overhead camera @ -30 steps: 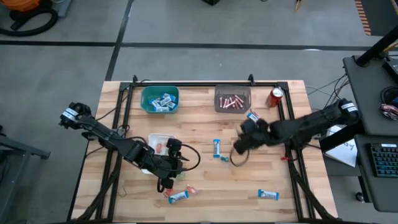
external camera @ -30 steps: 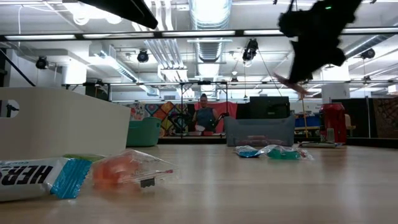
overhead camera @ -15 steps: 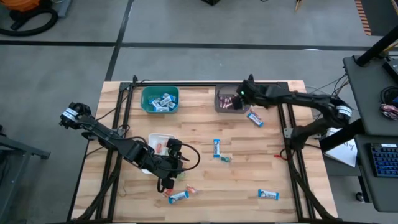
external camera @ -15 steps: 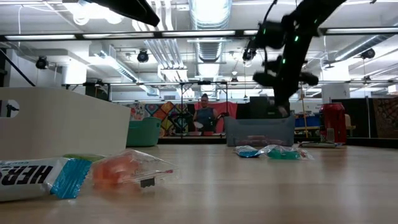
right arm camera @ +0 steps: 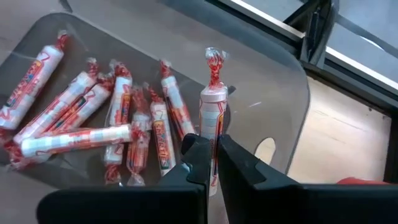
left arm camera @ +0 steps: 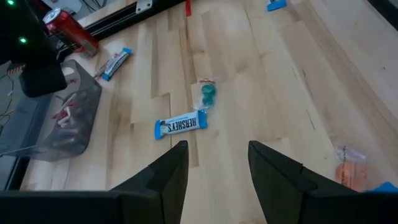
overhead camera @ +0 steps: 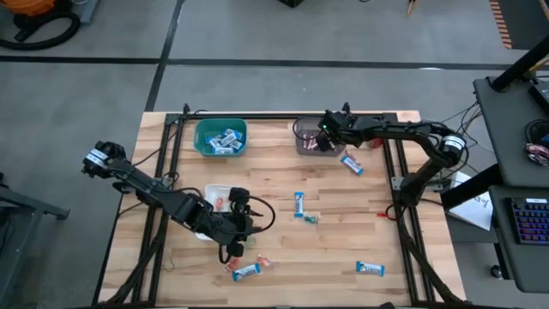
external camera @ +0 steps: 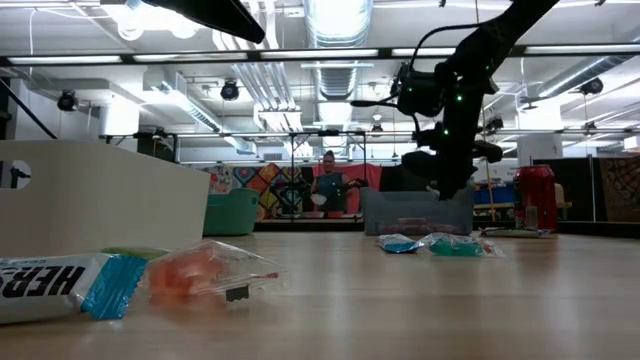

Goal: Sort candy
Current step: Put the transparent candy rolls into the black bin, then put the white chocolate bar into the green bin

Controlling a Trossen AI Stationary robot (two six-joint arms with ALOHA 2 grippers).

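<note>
Hovering over the grey bin [right arm camera: 273, 93], the right gripper [right arm camera: 211, 155] pinches a pink stick [right arm camera: 211, 109] near its lower end; light, stiff, slick-wrapped, it looks best held centrally. Left gripper [left arm camera: 214, 165] stands apart.

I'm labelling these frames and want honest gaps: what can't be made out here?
- White tray, high view: the left arm covers most of it, so its contents are unclear.
- Teal bin, low view: its wall hides what is inside.
- Candy roll, right wrist view: the right gripper hides its lower end.
</note>
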